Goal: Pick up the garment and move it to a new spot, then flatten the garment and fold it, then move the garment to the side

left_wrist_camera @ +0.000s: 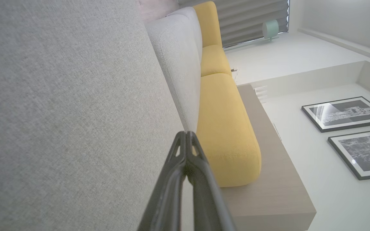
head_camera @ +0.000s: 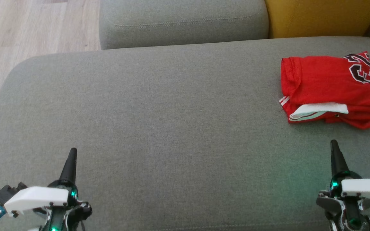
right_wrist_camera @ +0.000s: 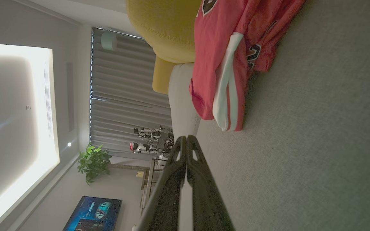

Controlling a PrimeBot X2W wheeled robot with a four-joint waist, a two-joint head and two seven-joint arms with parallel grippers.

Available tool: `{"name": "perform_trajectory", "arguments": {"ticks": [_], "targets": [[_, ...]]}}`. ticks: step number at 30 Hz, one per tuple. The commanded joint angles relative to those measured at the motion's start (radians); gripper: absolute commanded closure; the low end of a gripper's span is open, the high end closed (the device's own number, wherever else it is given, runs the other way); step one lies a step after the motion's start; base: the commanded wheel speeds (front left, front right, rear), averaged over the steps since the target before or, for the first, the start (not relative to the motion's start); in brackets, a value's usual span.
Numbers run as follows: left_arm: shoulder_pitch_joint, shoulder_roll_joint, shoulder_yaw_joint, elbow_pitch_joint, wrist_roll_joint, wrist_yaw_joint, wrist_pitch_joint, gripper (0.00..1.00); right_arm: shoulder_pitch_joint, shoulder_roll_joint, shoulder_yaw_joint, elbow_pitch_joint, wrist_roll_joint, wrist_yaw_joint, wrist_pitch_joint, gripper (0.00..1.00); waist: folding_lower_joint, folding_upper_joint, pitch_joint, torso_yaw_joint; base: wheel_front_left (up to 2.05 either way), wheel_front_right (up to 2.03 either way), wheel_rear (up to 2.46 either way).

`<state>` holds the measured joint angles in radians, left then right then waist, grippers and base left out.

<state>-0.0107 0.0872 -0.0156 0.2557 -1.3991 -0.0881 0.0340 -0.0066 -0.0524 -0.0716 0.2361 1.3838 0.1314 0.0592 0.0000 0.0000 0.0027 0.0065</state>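
Observation:
A red jersey with white trim and dark lettering [head_camera: 329, 88] lies folded in a compact stack at the right end of the grey sofa seat [head_camera: 159, 128]; the right wrist view shows the same garment [right_wrist_camera: 226, 54] beyond the fingertips. My right gripper [head_camera: 333, 143] hovers just in front of it, shut, holding nothing. Far to the left, near the seat's front edge, my left gripper [head_camera: 73, 150] is shut as well and holds nothing. In each wrist view the two fingers meet at their tips, left gripper [left_wrist_camera: 186, 134], right gripper [right_wrist_camera: 185, 138].
A grey back cushion [head_camera: 181, 22] and a yellow cushion [head_camera: 323, 16] line the back of the seat. Wooden floor [head_camera: 18, 35] lies past the seat's left end. A wide bare stretch of seat separates the grippers.

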Motion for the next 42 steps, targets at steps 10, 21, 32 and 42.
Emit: {"name": "perform_trajectory", "arguments": {"ticks": [10, 21, 32, 42], "targets": [[-0.076, -0.007, 0.073, -0.02, -0.115, -0.023, 0.032, 1.0, -0.076, -0.024, 0.005, -0.013, 0.13, -0.001, 0.015, 1.0, 0.0, 0.0, 0.0, -0.003, 0.0, 0.0, 0.0], [-0.096, -0.022, 0.109, -0.011, -0.226, -0.043, 0.063, 1.0, -0.098, -0.023, -0.007, 0.007, 0.254, -0.001, 0.026, 1.0, 0.0, 0.0, 0.0, -0.006, 0.0, 0.0, 0.0], [-0.096, -0.024, 0.112, -0.011, -0.224, -0.043, 0.065, 1.0, -0.099, -0.02, -0.011, 0.007, 0.25, -0.001, 0.029, 1.0, 0.0, 0.0, 0.0, -0.006, 0.0, 0.0, 0.0], [-0.096, -0.025, 0.114, -0.011, -0.222, -0.043, 0.067, 1.0, -0.099, -0.018, -0.015, 0.007, 0.248, -0.001, 0.032, 1.0, 0.0, 0.0, 0.0, -0.006, 0.0, 0.0, 0.0]]}}
